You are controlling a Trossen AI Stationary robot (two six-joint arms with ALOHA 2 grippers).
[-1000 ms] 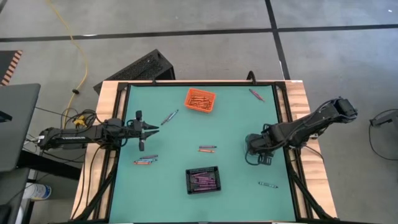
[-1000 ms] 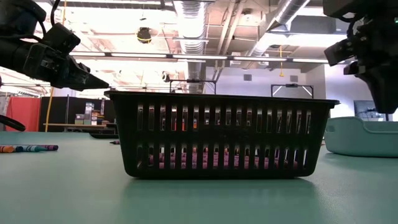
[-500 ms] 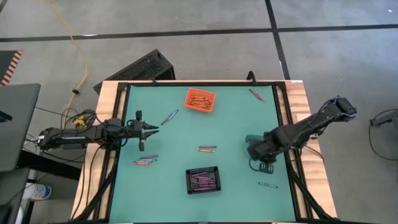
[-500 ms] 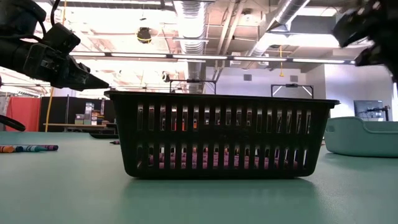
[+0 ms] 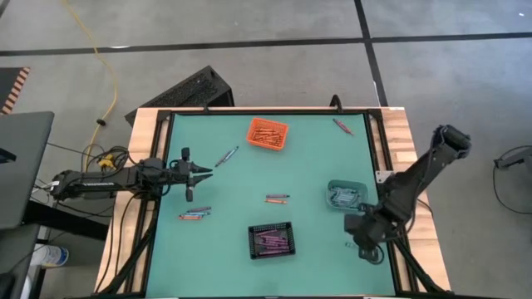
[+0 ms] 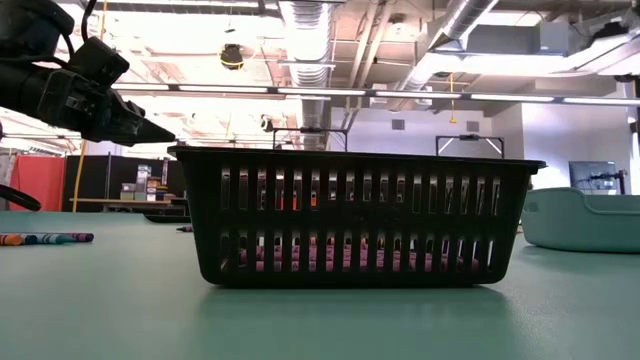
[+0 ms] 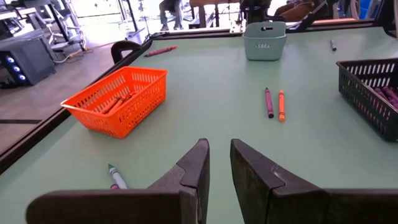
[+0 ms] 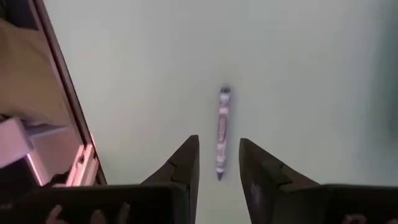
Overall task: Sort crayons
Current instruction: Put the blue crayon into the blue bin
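Here the right gripper (image 5: 366, 241) points down at the lower right of the high view, fingers spread, empty, above a grey crayon (image 8: 221, 131) on the mat. The left gripper (image 7: 216, 163) stretches level at middle left, fingers slightly apart, empty.

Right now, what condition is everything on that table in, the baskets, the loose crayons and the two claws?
Orange bin: upright, crayons inside.
Black bin: upright, purple crayons inside.
Teal bin: upright, crayons inside.
Blue-grey crayon: lying loose on the mat, untouched.
Purple and orange pair: lying side by side on the mat.
Left gripper: hovering, narrow gap, holding nothing.
Right gripper: open above the blue-grey crayon, holding nothing.
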